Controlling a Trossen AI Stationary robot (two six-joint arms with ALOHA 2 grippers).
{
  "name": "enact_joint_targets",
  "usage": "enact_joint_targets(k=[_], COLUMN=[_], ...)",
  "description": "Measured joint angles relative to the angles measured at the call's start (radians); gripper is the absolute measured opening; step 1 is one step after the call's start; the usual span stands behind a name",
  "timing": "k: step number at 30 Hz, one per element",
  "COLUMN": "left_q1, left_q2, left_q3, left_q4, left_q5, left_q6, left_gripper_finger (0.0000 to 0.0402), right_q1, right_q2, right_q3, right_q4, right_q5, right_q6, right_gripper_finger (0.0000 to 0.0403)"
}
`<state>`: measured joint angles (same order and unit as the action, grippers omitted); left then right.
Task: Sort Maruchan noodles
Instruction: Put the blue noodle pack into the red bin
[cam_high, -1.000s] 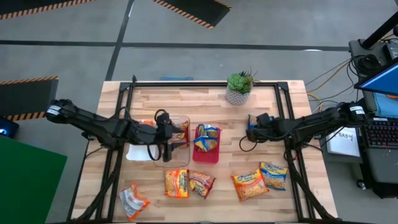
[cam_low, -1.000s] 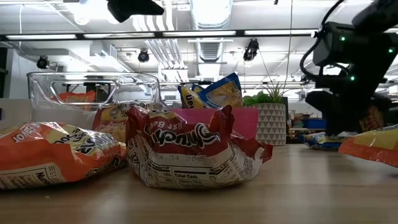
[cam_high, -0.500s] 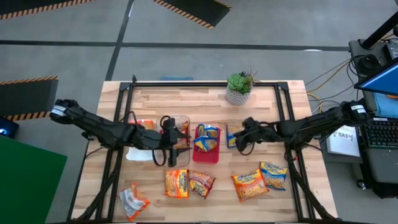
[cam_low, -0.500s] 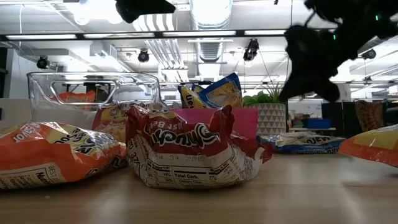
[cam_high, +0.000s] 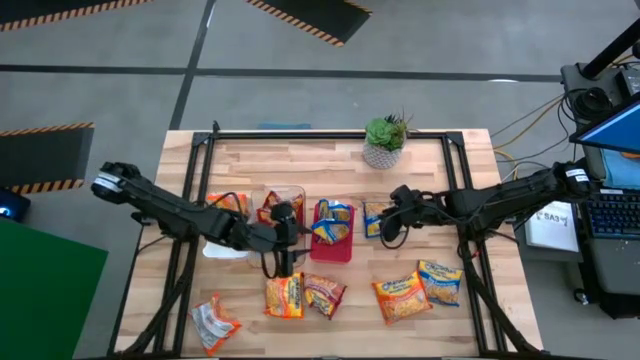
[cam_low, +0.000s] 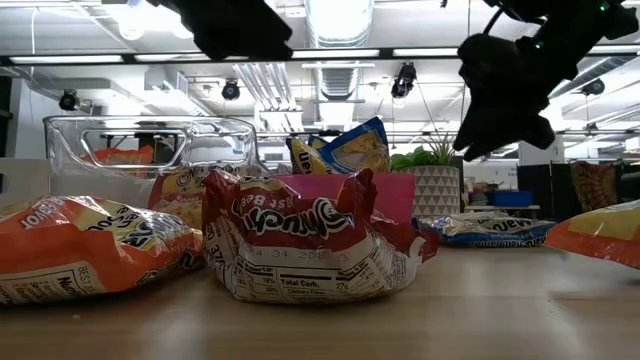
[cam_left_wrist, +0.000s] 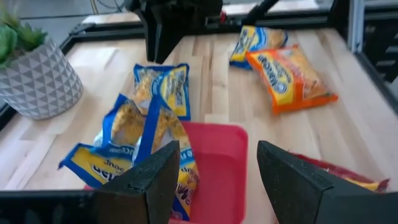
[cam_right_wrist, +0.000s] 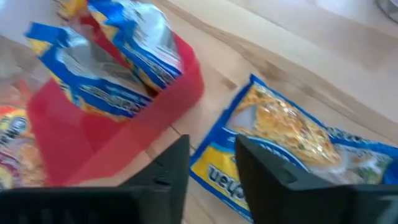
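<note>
Two blue Maruchan packets stand in the red tray (cam_high: 331, 247). One more blue packet (cam_high: 374, 218) lies flat on the table just right of that tray. My right gripper (cam_high: 386, 228) hovers open above this packet (cam_right_wrist: 292, 140), touching nothing. Red packets (cam_high: 279, 207) sit in the clear tray (cam_high: 291, 190). My left gripper (cam_high: 292, 236) is open over the clear tray's right side, pointing at the red tray (cam_left_wrist: 217, 155). Several orange, red and blue packets (cam_high: 323, 295) lie along the near edge.
A potted plant (cam_high: 384, 142) stands at the far edge. A white tray (cam_high: 222, 246) lies left of the clear tray, with an orange packet (cam_high: 228, 202) in it. One packet (cam_high: 213, 322) sits at the near left corner. Bare wood shows on the far right of the table.
My right gripper has moved toward the table's left, and the blue packet now lies beside the red tray with the gripper raised above it. My left gripper has moved from over the clear tray toward the right and near edge, closer to the red tray.
</note>
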<state>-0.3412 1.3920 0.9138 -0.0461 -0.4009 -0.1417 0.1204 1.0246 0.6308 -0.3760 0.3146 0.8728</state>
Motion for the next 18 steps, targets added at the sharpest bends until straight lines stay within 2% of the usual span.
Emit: enact_joint_targets(k=[6,9,13,18], left_q1=[-0.001,-0.003,-0.002,-0.002], left_q2=[0.034,0.033,0.033,0.033], left_q3=[0.000,0.000,0.000,0.000], left_q4=[-0.003,-0.003,-0.006,0.000], left_q5=[0.000,0.000,0.000,-0.004], left_q6=[0.000,0.000,0.018,0.024], left_gripper_finger=[0.0198,0.0198,0.0198,0.0198], right_q1=[0.004,0.020,0.042,0.041], right_q2=[-0.052,-0.100,-0.156,-0.186], right_q3=[0.000,0.000,-0.047,-0.196], right_q4=[-0.063,-0.181,-0.314,-0.183], right_q5=[-0.008,0.018,0.178,0.202], right_q6=[0.011,0.051,0.171,0.257], right_gripper_finger=[0.0220,0.0253,0.0278,0.0288])
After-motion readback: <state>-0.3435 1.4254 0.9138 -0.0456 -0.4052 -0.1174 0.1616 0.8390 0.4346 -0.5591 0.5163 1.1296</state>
